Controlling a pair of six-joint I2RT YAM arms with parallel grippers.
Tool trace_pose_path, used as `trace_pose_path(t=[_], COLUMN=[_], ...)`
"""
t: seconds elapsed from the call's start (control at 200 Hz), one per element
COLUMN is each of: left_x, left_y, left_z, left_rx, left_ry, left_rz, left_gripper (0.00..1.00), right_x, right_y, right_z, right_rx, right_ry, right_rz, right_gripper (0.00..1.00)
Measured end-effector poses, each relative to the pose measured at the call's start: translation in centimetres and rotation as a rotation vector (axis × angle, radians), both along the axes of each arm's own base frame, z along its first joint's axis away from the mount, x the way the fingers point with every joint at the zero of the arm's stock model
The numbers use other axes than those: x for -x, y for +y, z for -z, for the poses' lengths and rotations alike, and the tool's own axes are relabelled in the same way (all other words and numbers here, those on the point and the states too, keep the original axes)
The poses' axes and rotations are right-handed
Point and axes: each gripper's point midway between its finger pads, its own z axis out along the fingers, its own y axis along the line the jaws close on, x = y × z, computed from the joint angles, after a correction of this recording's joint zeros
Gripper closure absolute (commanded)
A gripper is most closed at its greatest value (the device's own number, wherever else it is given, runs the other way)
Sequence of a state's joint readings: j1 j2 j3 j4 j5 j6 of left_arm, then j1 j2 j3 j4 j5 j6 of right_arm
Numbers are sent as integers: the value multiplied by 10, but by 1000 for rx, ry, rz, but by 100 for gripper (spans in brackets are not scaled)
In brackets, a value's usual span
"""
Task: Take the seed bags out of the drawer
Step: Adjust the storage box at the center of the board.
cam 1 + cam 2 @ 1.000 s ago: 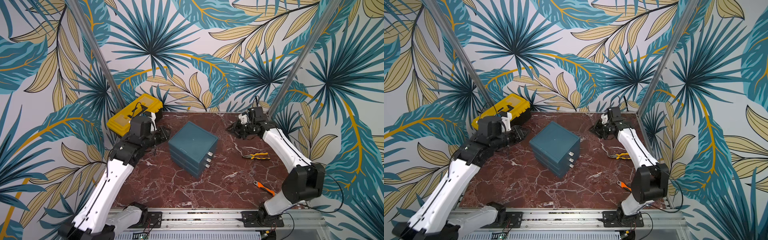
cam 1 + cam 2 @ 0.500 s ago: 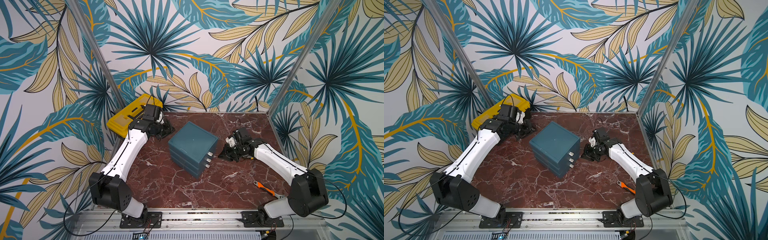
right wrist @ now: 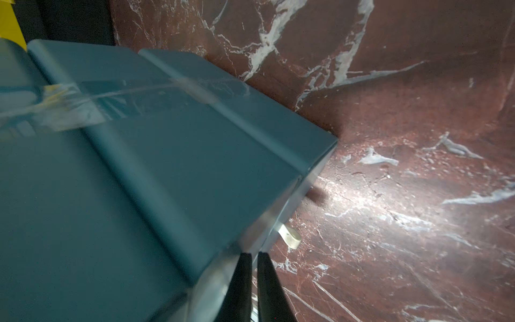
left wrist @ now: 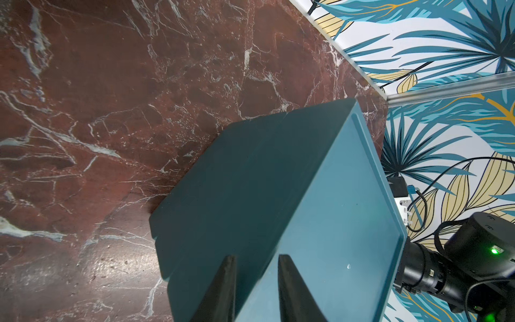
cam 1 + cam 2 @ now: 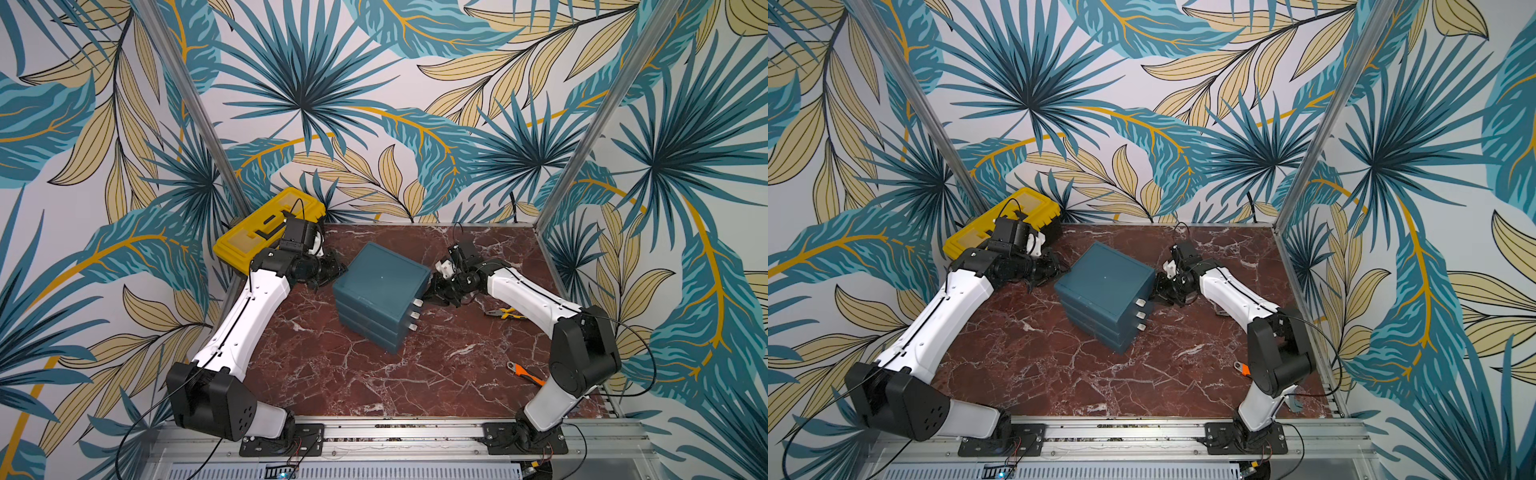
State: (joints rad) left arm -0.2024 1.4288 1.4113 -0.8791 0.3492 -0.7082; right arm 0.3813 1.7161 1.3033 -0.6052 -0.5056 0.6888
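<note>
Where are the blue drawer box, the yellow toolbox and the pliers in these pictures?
blue drawer box (image 5: 380,276): in a top view, on its flat top.
yellow toolbox (image 5: 239,245): in a top view, on its lid.
pliers (image 5: 510,313): in a top view, on a yellow handle.

The drawer unit (image 5: 380,286) hides its contents; the tape (image 3: 72,108) on it is blurred in the right wrist view.
</note>
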Motion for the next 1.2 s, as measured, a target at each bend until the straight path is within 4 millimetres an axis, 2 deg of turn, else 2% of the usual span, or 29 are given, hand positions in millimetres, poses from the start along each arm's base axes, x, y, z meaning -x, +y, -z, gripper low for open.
trace_pose_path(t=[0.22,0.376,0.566,0.836,0.942,1.062,1.202], left_x=[-4,-15,-37,-74,-83,-84,-85], left_y=[2,3,9,6,10,20,13], left_z=[3,9,8,1,-1,-20,-74], left_rx=[-6,-7,-8,13,-11,-78,-38], left_ry=[3,9,-10,-25,-21,-50,-183], left_rz=[-13,-22,-47,-35,-57,-76,-35], left_gripper=[69,69,69,70,69,63,60], right_x=[-4,-2,-2,-8,1,13,30], right_y=[12,25,39,42,43,34,13], right_z=[-1,-2,2,7,4,-4,-15], right_rx=[-12,-29,-50,-89,-90,-66,-38], right_ry=[10,17,30,-3,-11,-29,-67], right_rz=[3,0,10,32,18,15,29], right_gripper=[90,90,90,90,84,74,64])
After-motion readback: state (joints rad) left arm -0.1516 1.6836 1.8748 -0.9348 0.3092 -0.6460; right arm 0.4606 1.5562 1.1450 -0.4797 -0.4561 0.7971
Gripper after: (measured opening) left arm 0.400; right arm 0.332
